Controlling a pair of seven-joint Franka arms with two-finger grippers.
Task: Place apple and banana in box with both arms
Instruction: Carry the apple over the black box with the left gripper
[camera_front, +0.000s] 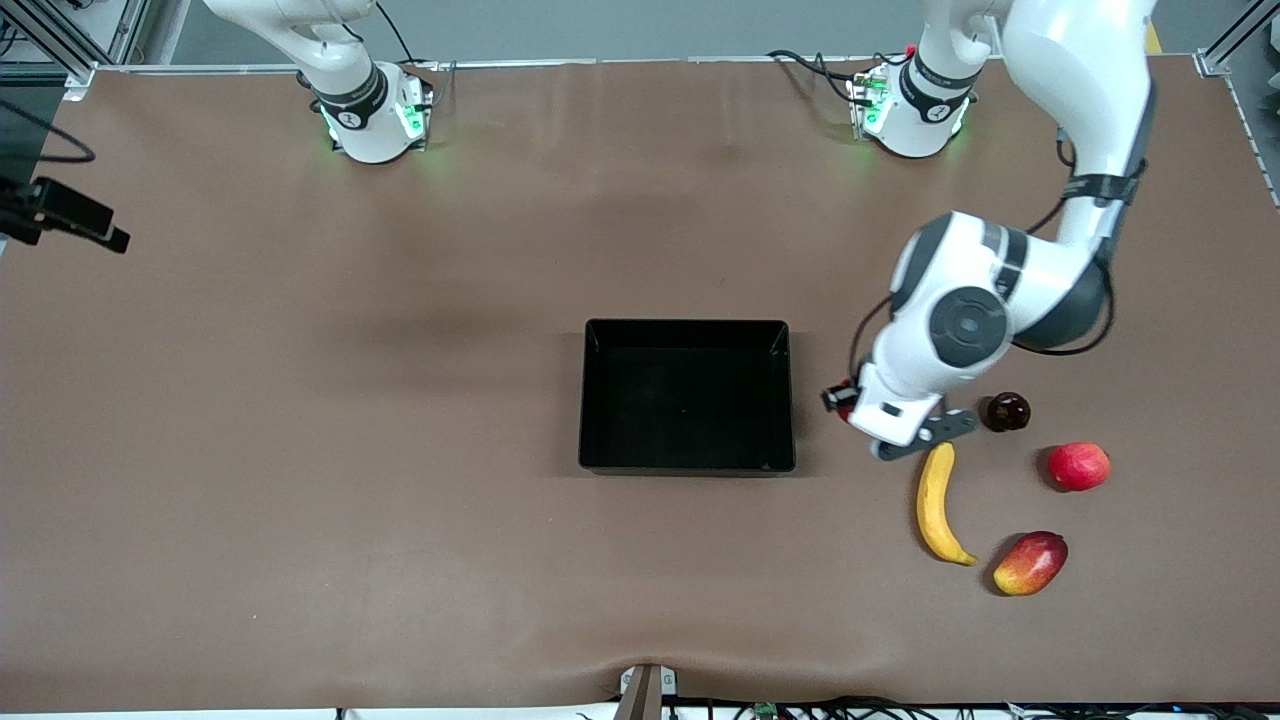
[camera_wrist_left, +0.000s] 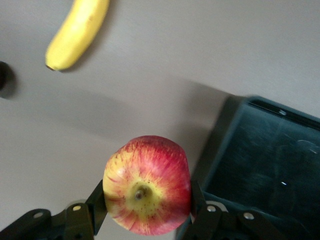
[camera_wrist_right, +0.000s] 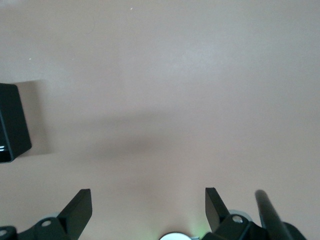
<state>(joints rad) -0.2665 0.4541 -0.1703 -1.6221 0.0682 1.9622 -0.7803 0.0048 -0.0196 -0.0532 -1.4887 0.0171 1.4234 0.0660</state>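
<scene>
My left gripper is shut on the red, yellow-streaked apple and holds it above the table, between the black box and the banana. In the front view only a red sliver of the apple shows under the hand. The left wrist view shows the box wall beside the apple and the banana farther off. The box looks empty. My right gripper is open and empty above bare table, with a box corner at the edge of its view. It is at the left edge of the front view.
Toward the left arm's end of the table lie a plain pinkish-red round fruit, a red-yellow mango and a small dark fruit. My black right gripper juts in at the right arm's end.
</scene>
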